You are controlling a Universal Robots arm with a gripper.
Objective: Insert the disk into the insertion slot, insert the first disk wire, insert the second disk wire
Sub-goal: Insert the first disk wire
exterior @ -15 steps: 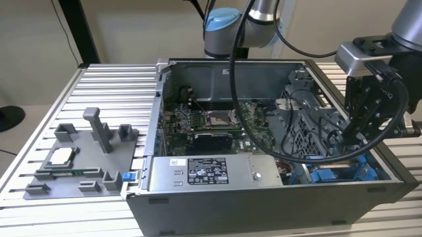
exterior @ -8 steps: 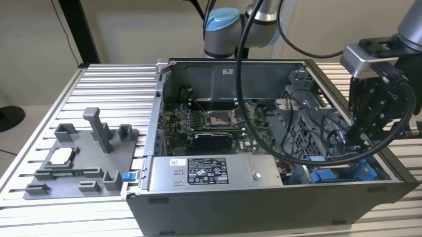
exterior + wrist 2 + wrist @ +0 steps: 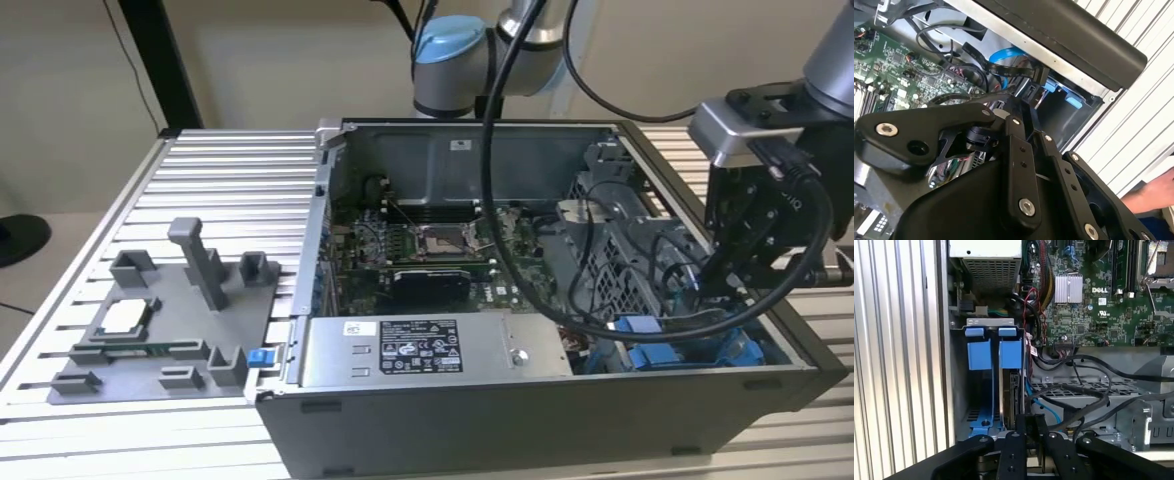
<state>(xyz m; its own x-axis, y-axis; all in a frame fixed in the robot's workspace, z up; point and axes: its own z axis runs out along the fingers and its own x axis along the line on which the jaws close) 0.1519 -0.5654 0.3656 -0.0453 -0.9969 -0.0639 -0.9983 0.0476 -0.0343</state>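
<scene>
In the perforated grey insertion slot (image 3: 989, 322), the blue-framed disk (image 3: 1013, 395) sits near the narrowed pincer (image 3: 1030, 424).

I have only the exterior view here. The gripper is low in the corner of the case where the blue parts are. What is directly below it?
Observer: In the first wrist view the gripper is right over the drive bay. A dark slab, probably the disk, stands on edge inside it, next to blue plastic.
Operator: Thank you. Is any wire close to that bay?
Observer: Yes. In the second wrist view a flat black cable ends in a black plug near the bay's blue fittings. I cannot tell whether it is plugged in.
</scene>
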